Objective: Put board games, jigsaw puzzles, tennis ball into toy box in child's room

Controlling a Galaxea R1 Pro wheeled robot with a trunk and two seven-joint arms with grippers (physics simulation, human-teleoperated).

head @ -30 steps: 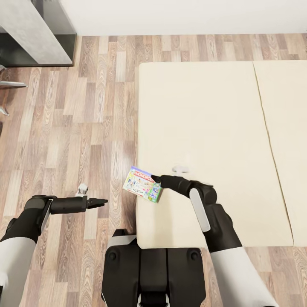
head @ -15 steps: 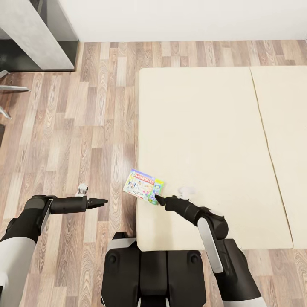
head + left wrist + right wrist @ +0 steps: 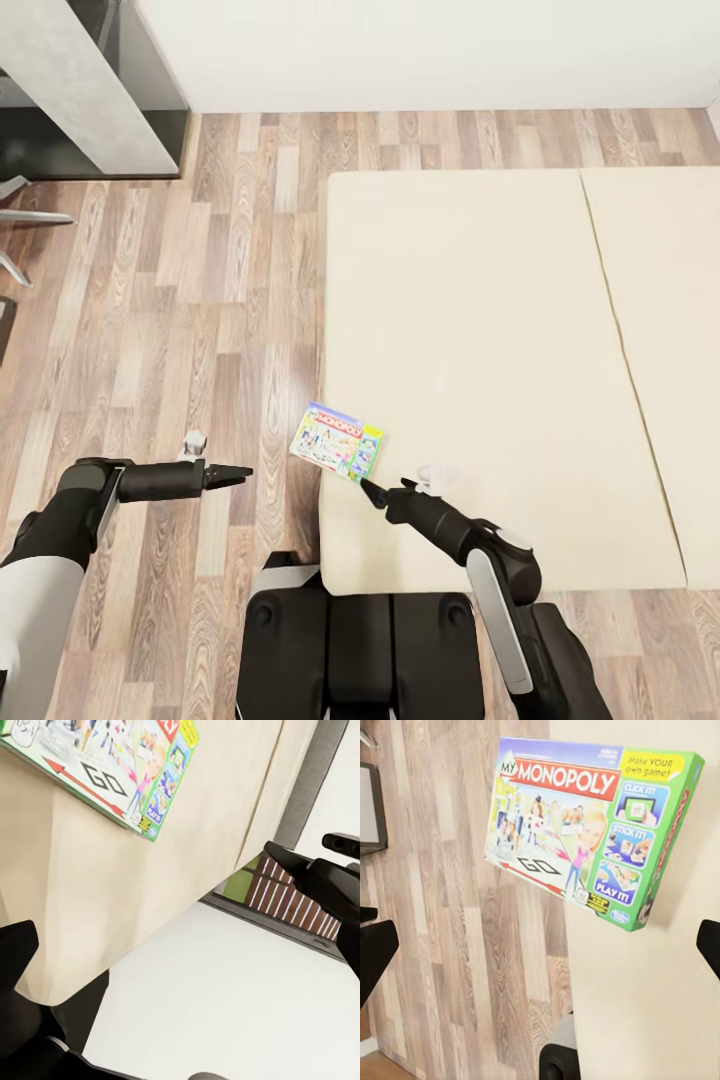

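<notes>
One board game (image 3: 338,443), a pale blue-white "My Monopoly" box with a red band and green edge, lies flat on the bed (image 3: 500,330). Its left part overhangs the bed's edge above the floor. My right gripper (image 3: 368,488) hovers just off the box's near right corner, not touching it. In the right wrist view the box (image 3: 585,832) lies ahead and the fingertips (image 3: 375,952) stand wide apart, so that gripper is open. My left gripper (image 3: 238,473) hangs over the floor left of the bed, holding nothing. From there I see the box's underside edge (image 3: 135,772).
The wood-plank floor (image 3: 170,320) runs left of the bed. A corner of the grey-topped table (image 3: 80,90) sits at the far left by the white wall, with chair legs (image 3: 25,225) below it. My dark base (image 3: 360,650) stands against the bed's near edge.
My right gripper has drawn back from the box's right edge to just off its near corner. The whole view has shifted a little. The left arm and the box have not moved.
</notes>
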